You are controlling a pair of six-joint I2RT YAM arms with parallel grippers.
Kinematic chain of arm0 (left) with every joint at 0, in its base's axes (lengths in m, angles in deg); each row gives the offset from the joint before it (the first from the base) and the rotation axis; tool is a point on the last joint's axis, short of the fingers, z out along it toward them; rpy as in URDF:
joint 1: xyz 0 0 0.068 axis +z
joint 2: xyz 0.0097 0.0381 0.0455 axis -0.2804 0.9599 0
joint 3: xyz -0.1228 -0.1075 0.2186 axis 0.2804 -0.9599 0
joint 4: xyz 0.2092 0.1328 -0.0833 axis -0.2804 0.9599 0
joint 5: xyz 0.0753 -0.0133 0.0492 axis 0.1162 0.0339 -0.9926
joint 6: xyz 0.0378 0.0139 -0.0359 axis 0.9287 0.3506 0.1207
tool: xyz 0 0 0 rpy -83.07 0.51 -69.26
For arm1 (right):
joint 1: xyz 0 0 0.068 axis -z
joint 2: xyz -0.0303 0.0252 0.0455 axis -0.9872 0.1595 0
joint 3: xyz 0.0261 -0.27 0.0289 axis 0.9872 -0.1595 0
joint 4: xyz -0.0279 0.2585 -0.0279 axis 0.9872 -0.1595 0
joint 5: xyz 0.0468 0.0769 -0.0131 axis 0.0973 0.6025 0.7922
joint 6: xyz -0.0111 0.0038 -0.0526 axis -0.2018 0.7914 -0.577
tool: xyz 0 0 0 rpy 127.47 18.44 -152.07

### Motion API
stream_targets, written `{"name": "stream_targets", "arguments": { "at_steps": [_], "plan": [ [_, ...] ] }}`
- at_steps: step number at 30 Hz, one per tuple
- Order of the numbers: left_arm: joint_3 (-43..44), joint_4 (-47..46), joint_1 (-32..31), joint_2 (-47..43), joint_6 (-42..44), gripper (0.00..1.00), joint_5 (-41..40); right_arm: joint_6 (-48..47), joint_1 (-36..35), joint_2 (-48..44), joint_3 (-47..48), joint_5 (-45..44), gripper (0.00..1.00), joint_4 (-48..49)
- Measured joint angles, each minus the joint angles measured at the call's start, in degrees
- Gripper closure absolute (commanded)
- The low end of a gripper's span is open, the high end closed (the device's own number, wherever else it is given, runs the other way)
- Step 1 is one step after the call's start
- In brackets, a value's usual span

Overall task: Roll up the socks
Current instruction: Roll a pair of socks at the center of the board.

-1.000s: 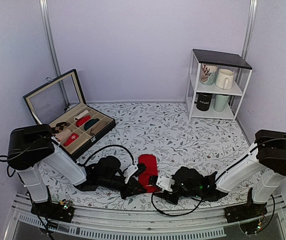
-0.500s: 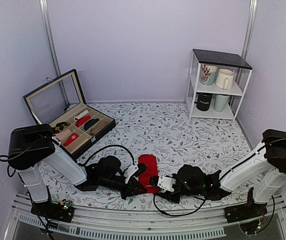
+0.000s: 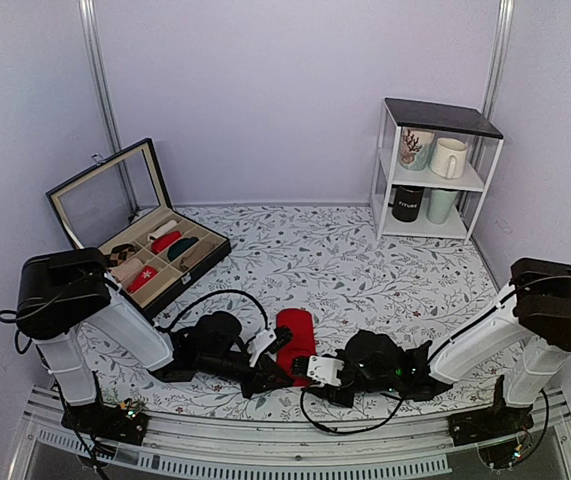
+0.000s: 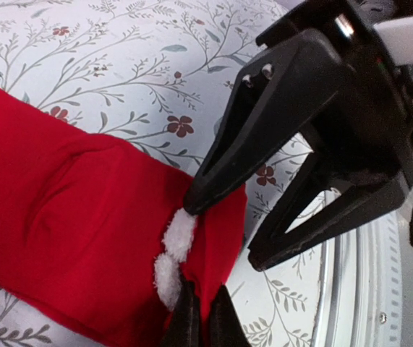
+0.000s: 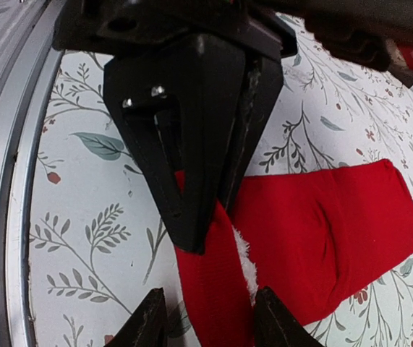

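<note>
The socks [image 3: 296, 338] are bright red, with a small fluffy white mark at their six o'clock end. They lie on a white tablecloth [image 3: 365, 270] printed with grey leafy sprigs and tiny red flowers. At ten o'clock a black case [image 3: 200, 272] shows beige lining, and at two o'clock a white shelf [image 3: 441, 117] carries a black top.

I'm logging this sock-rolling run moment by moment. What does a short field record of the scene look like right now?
socks: flat red strip on the table, not yet rolled
white mark: on the socks' near end, between the grippers
left gripper: shut, pinching the socks' near end
right gripper: open, fingers straddling that same end
compartment box: far left, lid open
mug shelf: far right
</note>
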Motion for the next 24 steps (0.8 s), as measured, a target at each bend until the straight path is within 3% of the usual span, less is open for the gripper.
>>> {"name": "stream_targets", "arguments": {
  "at_steps": [8, 10, 12, 14, 20, 24],
  "plan": [
    [0.02, -0.33, 0.00, 0.22, 0.00, 1.00, 0.35, 2.10, 0.00, 1.73, 0.81, 1.05, 0.71, -1.36],
    [0.02, -0.33, 0.02, 0.22, 0.02, 0.99, 0.37, 3.30, 0.00, 2.21, 1.44, 1.09, 0.81, -1.88],
    [0.02, -0.33, 0.00, 0.20, 0.04, 0.86, 0.35, 4.76, 0.07, 2.54, 2.12, 1.25, 0.93, -2.62],
    [0.02, -0.15, 0.00, 0.07, 0.26, 0.85, 0.28, 5.86, 0.11, 2.64, 2.47, 1.53, 0.98, -3.26],
    [-0.90, 4.17, -0.46, -4.35, 1.79, 0.78, -2.32, 12.61, 1.44, 2.60, 3.48, 5.44, 0.99, -5.20],
    [-4.00, 11.02, -3.34, -13.20, 5.18, 0.70, -9.70, 18.36, 4.44, 2.47, 4.31, 11.43, 0.99, -7.37]
  ]
}}
